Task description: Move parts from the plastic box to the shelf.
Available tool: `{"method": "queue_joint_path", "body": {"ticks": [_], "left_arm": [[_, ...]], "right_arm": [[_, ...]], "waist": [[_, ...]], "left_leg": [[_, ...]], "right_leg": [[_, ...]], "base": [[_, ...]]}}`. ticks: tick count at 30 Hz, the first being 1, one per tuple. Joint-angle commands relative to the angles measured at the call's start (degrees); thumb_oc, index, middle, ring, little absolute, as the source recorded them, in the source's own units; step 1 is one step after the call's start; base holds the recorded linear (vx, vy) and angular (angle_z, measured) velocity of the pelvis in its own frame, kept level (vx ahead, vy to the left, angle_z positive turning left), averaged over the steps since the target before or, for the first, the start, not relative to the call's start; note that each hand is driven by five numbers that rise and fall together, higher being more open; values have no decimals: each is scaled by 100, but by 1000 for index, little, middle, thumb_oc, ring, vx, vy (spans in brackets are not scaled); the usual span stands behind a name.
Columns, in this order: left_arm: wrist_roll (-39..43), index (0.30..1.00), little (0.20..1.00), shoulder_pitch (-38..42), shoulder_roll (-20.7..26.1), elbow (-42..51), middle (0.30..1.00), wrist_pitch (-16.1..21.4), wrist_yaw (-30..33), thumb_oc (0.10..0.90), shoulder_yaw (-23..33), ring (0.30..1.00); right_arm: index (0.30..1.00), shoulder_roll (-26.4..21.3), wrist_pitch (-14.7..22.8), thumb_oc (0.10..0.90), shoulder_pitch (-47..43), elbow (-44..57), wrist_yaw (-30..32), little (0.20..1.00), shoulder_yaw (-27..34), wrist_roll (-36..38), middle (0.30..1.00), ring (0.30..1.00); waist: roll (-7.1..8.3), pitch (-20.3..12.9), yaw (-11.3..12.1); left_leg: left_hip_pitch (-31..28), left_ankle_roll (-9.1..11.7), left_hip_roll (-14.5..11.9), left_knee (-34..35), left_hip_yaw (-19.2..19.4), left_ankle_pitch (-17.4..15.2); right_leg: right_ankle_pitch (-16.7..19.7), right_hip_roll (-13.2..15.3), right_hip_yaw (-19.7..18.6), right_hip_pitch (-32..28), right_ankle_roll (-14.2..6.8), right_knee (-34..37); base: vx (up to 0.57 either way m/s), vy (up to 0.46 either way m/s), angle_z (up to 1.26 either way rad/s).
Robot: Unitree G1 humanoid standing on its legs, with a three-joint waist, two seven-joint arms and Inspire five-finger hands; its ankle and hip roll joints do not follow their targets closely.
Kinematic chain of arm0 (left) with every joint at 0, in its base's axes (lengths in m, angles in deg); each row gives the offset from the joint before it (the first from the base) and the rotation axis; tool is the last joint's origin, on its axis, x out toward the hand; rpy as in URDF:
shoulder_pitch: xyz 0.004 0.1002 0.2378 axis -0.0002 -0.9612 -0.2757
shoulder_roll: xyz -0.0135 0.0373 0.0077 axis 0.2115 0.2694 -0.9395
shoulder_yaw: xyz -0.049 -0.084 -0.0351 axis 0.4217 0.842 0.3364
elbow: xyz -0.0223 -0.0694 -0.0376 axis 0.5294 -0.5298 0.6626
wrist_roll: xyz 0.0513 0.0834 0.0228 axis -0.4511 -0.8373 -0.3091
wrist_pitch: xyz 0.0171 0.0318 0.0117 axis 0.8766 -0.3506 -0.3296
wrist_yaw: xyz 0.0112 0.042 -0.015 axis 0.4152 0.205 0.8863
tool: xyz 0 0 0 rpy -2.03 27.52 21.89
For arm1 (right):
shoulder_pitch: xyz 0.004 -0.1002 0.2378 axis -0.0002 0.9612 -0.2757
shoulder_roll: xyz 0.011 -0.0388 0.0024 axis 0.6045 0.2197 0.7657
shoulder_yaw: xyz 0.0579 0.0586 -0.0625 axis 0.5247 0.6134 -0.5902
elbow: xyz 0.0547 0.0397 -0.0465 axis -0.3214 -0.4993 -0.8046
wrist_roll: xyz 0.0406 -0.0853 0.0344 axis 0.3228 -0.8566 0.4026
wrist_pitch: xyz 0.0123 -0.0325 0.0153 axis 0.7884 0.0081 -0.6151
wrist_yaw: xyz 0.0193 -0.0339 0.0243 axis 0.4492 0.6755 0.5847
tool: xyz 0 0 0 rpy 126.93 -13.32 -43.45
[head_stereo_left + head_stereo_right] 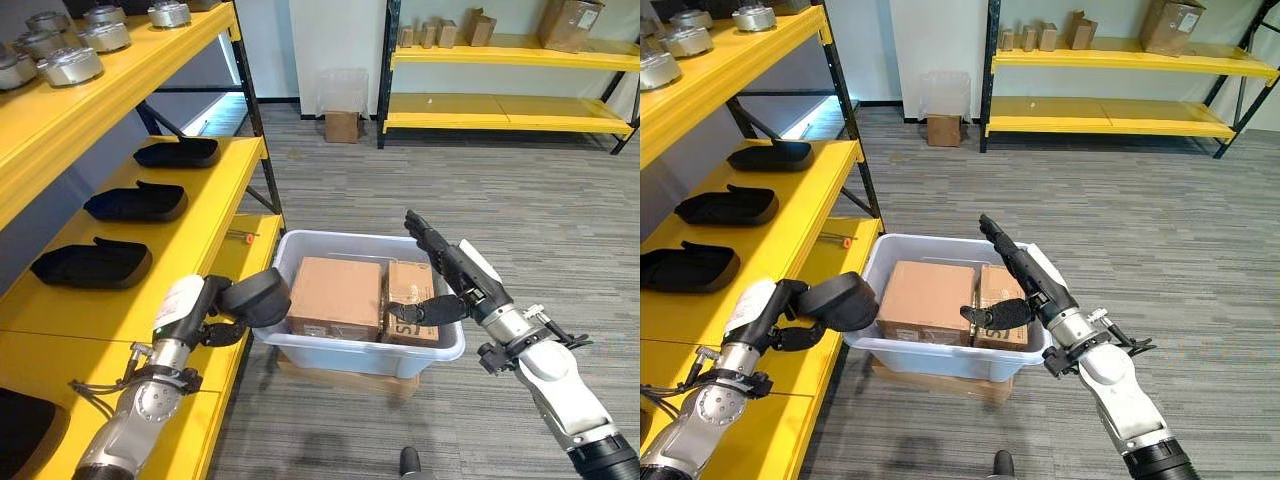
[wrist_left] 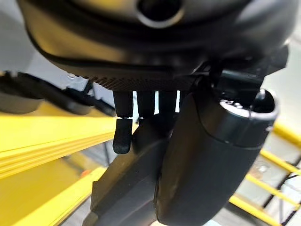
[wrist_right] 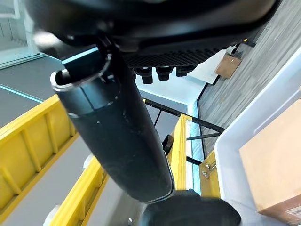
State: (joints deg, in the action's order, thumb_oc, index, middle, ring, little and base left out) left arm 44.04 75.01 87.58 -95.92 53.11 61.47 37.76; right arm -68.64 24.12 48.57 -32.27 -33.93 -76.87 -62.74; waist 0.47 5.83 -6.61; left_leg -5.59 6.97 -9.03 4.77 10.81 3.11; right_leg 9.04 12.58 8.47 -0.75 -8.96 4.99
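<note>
1. two cardboard boxes sit side by side in the clear plastic box (image 1: 300,347): a larger one (image 1: 336,296) nearer the shelf and a smaller one (image 1: 412,299) beside it.
2. the plastic box rests on a flat piece of cardboard (image 1: 345,379) on the grey carpet, just beside the yellow shelf (image 1: 180,260).
3. the left hand (image 1: 222,330) has its fingers curled round a dark rounded part (image 1: 257,297), held over the edge of the shelf and the near corner of the plastic box.
4. the right hand (image 1: 455,270) hangs above the far side of the plastic box, fingers straight and spread, thumb out over the smaller cardboard box, gripping nothing.
5. three more dark parts (image 1: 93,263) lie in a row on the shelf's middle level.
6. several round silver metal parts (image 1: 70,66) stand on the top level.
</note>
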Motion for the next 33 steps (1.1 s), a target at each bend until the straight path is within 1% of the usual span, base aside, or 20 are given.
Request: {"method": "queue_joint_path", "body": {"ticks": [1,3,8,10,11,13,16,17,18,22,27,28,30,33], "left_arm": [[316,300,300,1136,318,317,300,558,534,400,385,300],[293,300,300,1156,366,514,300,613,508,400,383,300],[258,300,300,1129,552,1218,300,724,415,400,565,300],[253,300,300,1100,582,1329,300,734,399,400,616,300],[290,300,300,1094,625,1558,300,777,396,400,700,300],[309,300,300,1078,654,1655,300,792,381,400,741,300],[456,300,300,1128,849,2197,300,875,286,400,847,300],[457,300,300,1126,849,2198,300,874,285,400,848,300],[483,300,300,1120,980,2439,300,907,278,400,918,300],[448,300,300,1068,1134,2732,300,926,269,400,1036,300],[517,300,300,512,1033,2993,300,923,357,400,1559,300],[519,300,300,487,1028,3010,300,920,353,400,1574,300],[433,300,300,95,927,3112,300,889,412,400,1945,300],[358,300,300,-205,882,3216,300,861,455,400,2230,300]], "right_arm": [[1000,-63,533,900,-581,403,216,1000,271,9,1000,1000],[1000,-63,546,900,-558,423,245,1000,309,-43,1000,1000],[1000,0,564,900,-375,490,219,1000,379,-54,1000,1000],[1000,5,567,900,-335,508,212,1000,394,-62,1000,1000],[1000,30,567,900,-261,525,201,1000,425,-70,1000,1000],[1000,29,565,900,-224,542,197,1000,437,-80,1000,1000],[1000,30,553,900,-82,603,128,1000,430,-82,1000,1000],[1000,30,553,900,-82,603,128,1000,429,-82,1000,1000],[1000,42,546,900,-13,583,130,1000,445,-73,1000,1000],[1000,66,541,900,78,582,120,1000,460,-51,1000,1000],[1000,258,522,900,547,567,136,1000,720,42,1000,1000],[1000,256,519,900,557,576,134,1000,717,43,1000,1000],[1000,413,501,900,789,569,150,1000,871,143,1000,1000],[1000,556,484,900,937,515,198,1000,967,212,1000,1000]], "waist": [[44,-468,17],[37,-471,12],[38,-479,1],[42,-484,3],[47,-485,4],[52,-487,-1],[40,-479,-3],[40,-478,-3],[38,-476,-1],[48,-474,3],[30,-407,60],[29,-413,49],[20,-375,96],[21,-332,157]], "left_leg": [[-326,82,-221,23,-200,-362],[-329,79,-215,23,-200,-369],[-331,76,-218,23,-193,-383],[-326,76,-216,23,-194,-384],[-318,73,-215,23,-198,-384],[-316,72,-214,23,-193,-385],[-313,67,-205,23,-211,-385],[-313,67,-205,23,-210,-385],[-318,64,-206,23,-205,-389],[-322,66,-209,23,-202,-391],[-275,62,-196,23,-261,-363],[-274,62,-196,23,-266,-363],[-254,51,-180,23,-297,-361],[-210,36,-139,23,-356,-357]], "right_leg": [[-482,353,-235,-25,-352,-432],[-478,358,-235,-28,-358,-430],[-462,362,-240,-14,-364,-416],[-460,362,-246,-11,-363,-410],[-455,364,-247,-4,-368,-407],[-452,368,-245,1,-370,-407],[-452,367,-263,17,-371,-413],[-452,367,-264,17,-371,-413],[-447,372,-265,16,-377,-410],[-447,370,-254,-1,-385,-400],[-458,382,-194,-22,-376,-410],[-458,383,-188,-27,-376,-409],[-464,396,-158,-41,-379,-410],[-446,428,-119,-59,-390,-394]], "base": [[0,0,0],[0,0,0],[0,0,0],[0,0,0],[0,0,0],[0,0,0],[0,0,0],[0,0,0],[0,0,0],[0,0,0],[0,0,0],[2,4,4],[0,13,5],[-15,26,7]]}}
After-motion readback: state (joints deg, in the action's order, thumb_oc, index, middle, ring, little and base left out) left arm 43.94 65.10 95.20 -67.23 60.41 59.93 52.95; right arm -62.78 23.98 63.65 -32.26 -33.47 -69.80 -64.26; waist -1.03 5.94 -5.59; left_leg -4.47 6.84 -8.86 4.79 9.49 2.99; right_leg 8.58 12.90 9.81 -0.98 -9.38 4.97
